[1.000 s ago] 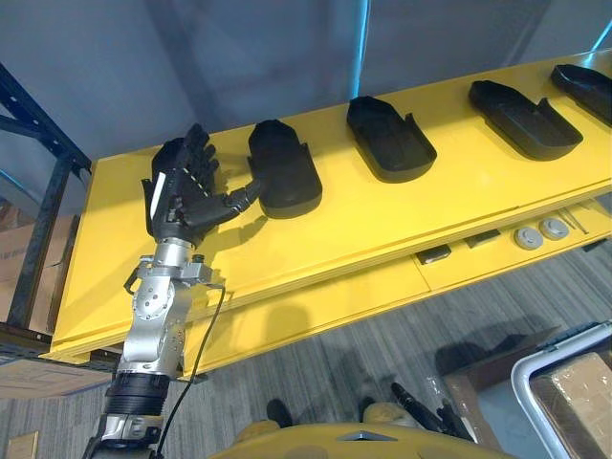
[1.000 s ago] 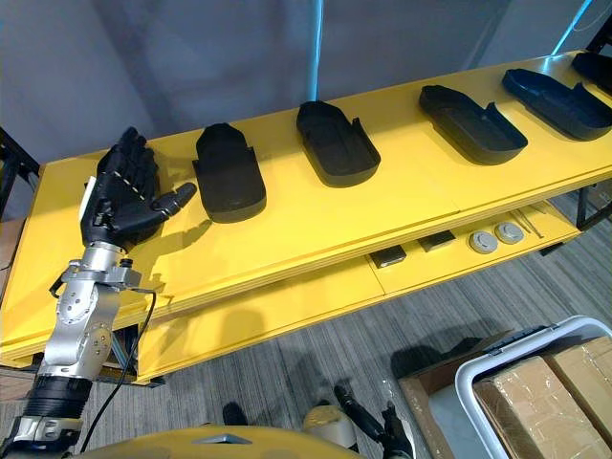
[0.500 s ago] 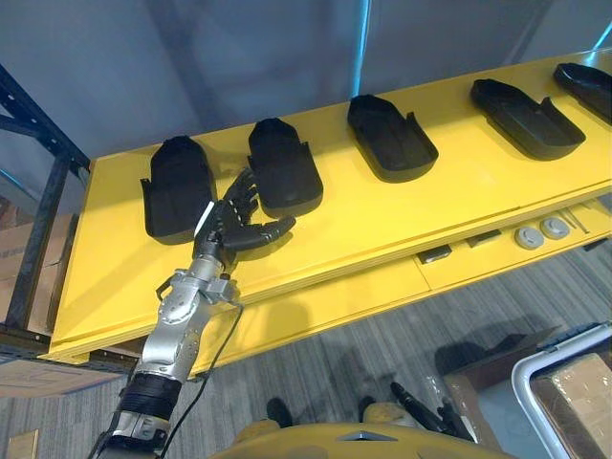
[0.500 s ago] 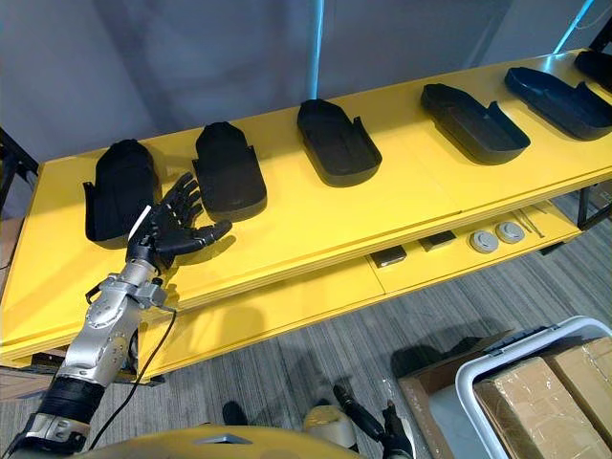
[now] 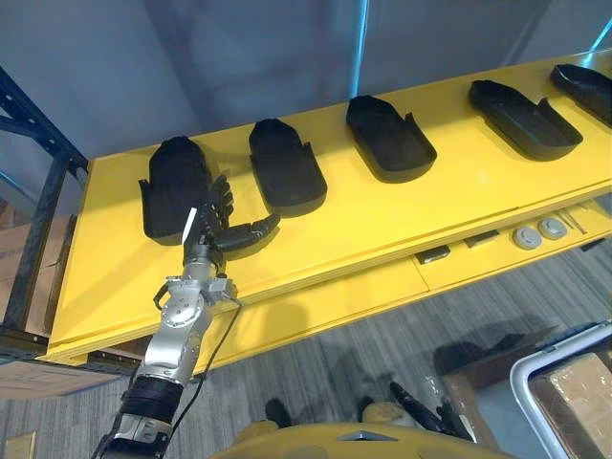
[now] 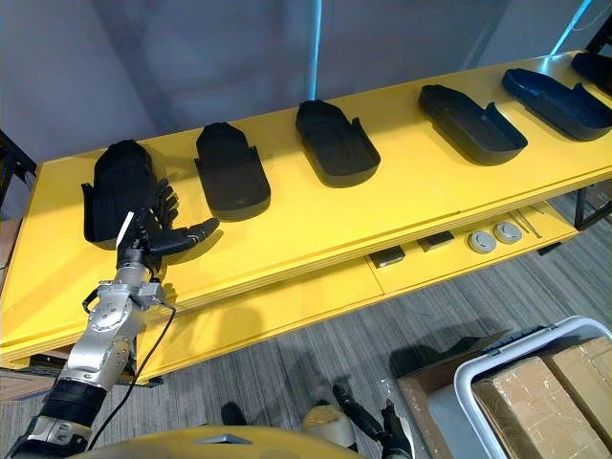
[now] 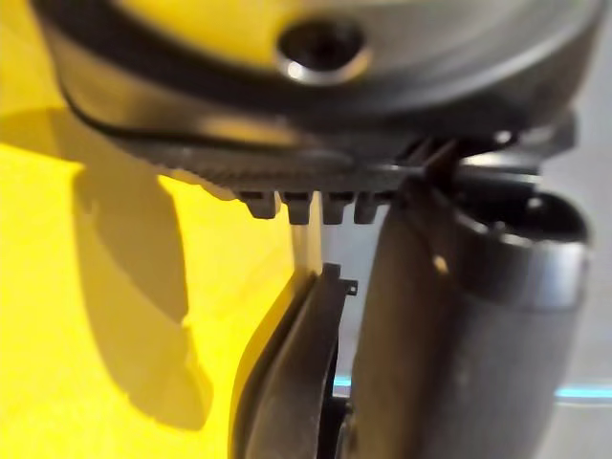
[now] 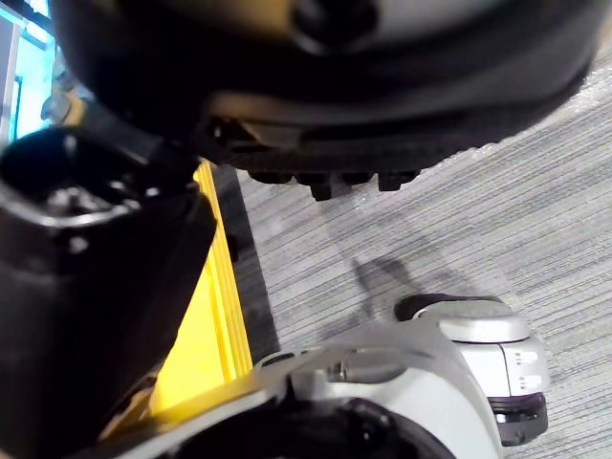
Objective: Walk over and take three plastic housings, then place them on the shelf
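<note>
Found left robot hand splayed open and empty over yellow shelf, just beside leftmost housing, short of second housing. Found right robot hand open and empty. Judged housings light, stiff, slick thin-walled shells; would pinch a raised side wall, not the smooth domed back

no legible text, labels or numbers, none on the black housings, yellow shelf, cardboard boxes
</note>
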You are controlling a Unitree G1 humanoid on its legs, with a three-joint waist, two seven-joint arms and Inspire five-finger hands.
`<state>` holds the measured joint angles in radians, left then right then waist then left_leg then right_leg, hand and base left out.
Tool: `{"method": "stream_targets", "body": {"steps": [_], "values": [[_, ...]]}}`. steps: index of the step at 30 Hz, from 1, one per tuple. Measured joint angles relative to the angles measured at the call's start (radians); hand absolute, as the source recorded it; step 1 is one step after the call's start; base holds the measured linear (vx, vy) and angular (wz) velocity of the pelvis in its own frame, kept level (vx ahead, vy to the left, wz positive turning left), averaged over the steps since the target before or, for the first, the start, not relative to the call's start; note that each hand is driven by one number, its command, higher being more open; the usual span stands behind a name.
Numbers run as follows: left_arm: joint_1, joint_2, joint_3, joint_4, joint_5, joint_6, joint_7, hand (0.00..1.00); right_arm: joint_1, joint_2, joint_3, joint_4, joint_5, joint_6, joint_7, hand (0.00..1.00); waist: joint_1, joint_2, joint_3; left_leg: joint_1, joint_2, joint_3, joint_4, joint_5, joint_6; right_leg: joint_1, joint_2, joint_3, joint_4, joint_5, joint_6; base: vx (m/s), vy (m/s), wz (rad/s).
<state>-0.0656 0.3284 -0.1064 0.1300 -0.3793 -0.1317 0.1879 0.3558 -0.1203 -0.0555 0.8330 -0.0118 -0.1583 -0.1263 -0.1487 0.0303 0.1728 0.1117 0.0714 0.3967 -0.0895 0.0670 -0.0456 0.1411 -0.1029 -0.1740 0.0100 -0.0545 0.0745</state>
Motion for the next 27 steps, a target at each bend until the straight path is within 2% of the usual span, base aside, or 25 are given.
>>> {"method": "stream_targets", "body": {"steps": [10,20,27], "values": [[0.006,-0.02,-0.018,-0.013,0.037,-0.001,0.07,1.0,-0.006,-0.004,0.026,0.01,0.026,0.0,-0.012,1.0,-0.001,-0.006,-0.003,-0.005,-0.003,-0.013,0.0,0.001,0.002,0.002,-0.003,-0.012,-0.001,-0.001,0.0,0.01,0.001,0.03],[0.033,-0.026,-0.018,-0.024,0.037,-0.02,0.077,1.0,-0.012,-0.008,0.027,0.017,0.026,-0.001,-0.011,1.0,-0.004,-0.006,-0.004,-0.005,-0.004,-0.014,0.0,0.002,0.003,0.003,-0.003,-0.014,-0.001,-0.001,0.0,0.0,0.001,0.0],[0.044,-0.047,-0.019,-0.038,0.037,-0.019,0.126,1.0,-0.013,-0.008,0.027,0.018,0.027,-0.001,-0.011,1.0,-0.004,-0.006,-0.004,-0.004,-0.004,-0.016,0.0,0.002,0.003,0.005,-0.004,-0.015,-0.001,-0.001,0.0,0.0,0.0,0.0]]}}
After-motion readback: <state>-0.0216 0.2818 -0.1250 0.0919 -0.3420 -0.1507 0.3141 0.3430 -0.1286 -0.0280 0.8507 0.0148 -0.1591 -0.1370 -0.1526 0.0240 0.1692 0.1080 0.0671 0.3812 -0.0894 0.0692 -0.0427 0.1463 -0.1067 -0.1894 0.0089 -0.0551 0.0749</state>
